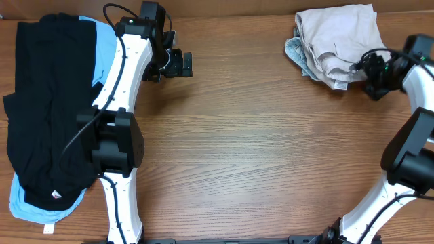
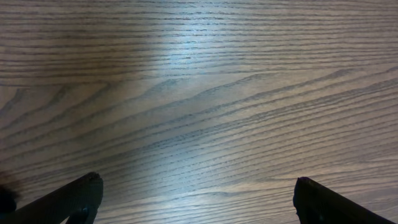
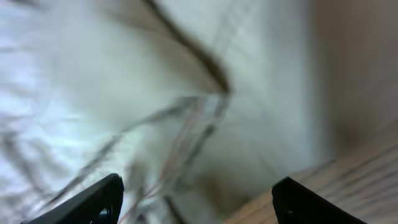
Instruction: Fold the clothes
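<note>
At far right corner of table (image 1: 258, 149): beige shorts (image 1: 339, 41) bunched into a near-square heap, long axis unclear, lying on a grey-blue cloth (image 1: 296, 53) that peeks out leftward. Right gripper (image 3: 198, 190) over heap's near right edge, fingers (image 3: 93, 200) spread wide, clamping nothing. Well apart at left: black garments (image 1: 41, 115) on sky-blue garment (image 1: 103, 51), long axis far-to-near; left gripper (image 2: 196, 190) agape above bare wood.

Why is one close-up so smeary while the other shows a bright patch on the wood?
Right wrist view: the beige shorts fill the frame while the gripper moves fast, so they look smeared by motion. Left wrist view: the wooden table is sharp, with a pale patch of glare, likely a reflected lamp. Overhead view: crisp and evenly lit.
</note>
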`<action>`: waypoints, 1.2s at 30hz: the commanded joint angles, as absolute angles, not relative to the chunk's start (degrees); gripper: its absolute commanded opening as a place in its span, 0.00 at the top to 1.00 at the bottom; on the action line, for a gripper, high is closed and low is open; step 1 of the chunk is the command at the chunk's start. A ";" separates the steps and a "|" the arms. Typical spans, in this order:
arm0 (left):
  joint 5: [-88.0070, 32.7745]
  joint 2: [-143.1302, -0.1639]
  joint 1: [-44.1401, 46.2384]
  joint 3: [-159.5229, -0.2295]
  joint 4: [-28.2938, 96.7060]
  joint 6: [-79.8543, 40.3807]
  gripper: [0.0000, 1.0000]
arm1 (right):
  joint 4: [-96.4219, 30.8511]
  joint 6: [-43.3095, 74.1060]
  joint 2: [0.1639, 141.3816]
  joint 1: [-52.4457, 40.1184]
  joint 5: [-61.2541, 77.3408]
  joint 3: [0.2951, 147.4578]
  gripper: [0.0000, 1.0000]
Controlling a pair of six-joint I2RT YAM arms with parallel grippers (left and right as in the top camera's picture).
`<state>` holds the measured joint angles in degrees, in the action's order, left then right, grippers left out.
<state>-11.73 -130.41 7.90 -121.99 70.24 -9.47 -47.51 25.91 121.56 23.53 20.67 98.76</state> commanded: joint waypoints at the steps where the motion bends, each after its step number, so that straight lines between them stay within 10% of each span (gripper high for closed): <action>1: -11.77 -129.67 8.29 -123.11 69.80 -10.31 0.00 | -50.13 14.41 114.56 22.11 16.91 107.44 0.18; 9: -11.77 -129.67 8.29 -123.09 68.90 -10.31 0.00 | -42.72 7.22 115.18 13.93 7.42 112.44 0.21; 13: -11.77 -129.64 8.29 -123.11 68.93 -10.28 0.00 | -40.12 7.25 119.11 9.19 -0.10 112.44 0.92; 14: -11.77 -129.64 8.29 -123.11 68.90 -10.31 0.00 | -40.34 7.25 120.05 8.25 -1.26 112.40 0.96; 26: -11.38 -129.67 8.29 -123.11 68.53 -10.28 0.00 | -43.88 10.68 134.02 4.99 -1.26 110.93 0.96; 29: -11.40 -129.67 8.29 -123.11 68.53 -10.31 0.00 | -44.75 10.68 135.57 4.99 0.19 110.93 0.83; 36: -11.40 -129.64 8.29 -123.11 68.53 -10.31 0.00 | -48.38 10.66 133.36 5.52 5.04 114.93 0.10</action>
